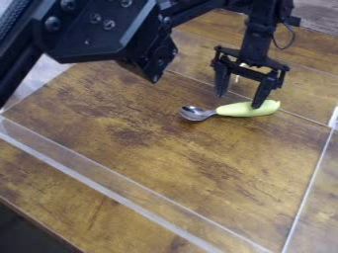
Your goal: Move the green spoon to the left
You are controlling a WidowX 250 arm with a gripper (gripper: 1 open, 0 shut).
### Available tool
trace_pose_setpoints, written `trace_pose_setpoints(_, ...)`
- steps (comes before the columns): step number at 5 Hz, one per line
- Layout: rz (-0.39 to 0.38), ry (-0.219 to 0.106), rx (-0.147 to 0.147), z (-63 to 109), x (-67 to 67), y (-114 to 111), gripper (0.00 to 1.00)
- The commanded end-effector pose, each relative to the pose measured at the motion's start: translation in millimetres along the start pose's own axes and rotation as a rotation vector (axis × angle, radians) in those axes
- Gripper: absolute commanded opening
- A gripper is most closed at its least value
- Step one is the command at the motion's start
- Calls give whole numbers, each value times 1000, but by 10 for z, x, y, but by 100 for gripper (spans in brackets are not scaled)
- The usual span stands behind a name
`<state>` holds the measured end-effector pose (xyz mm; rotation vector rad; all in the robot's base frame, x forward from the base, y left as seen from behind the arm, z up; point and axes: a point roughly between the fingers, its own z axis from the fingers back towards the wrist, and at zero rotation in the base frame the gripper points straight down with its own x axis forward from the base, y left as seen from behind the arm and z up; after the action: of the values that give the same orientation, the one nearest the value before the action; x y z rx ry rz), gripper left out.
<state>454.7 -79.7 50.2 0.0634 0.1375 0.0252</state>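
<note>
The green spoon (246, 108) lies flat on the wooden table, right of centre. Its yellow-green handle points right and its silver bowl (196, 113) points left. My black gripper (248, 87) hangs straight down just behind the handle. It is open, its fingertips (222, 87) spread to either side above the handle, and nothing is held between them.
A big dark arm part (106, 35) fills the upper left, close to the camera and blurred. Clear acrylic walls (132, 203) fence the wooden table (158, 148) at the front, left and right.
</note>
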Motion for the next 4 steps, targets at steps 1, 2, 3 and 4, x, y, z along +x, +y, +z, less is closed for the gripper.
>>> trace_pose_setpoints(1, -64, -25, -18, 62, 3, 49, 100)
trace_pose_setpoints(2, -135, -4, -28, -55, -13, 35, 100)
trace_pose_setpoints(3, -198, 17, -41, -161, -35, 22, 100)
trace_pose_setpoints(4, -261, 37, -53, -245, -60, 8, 100)
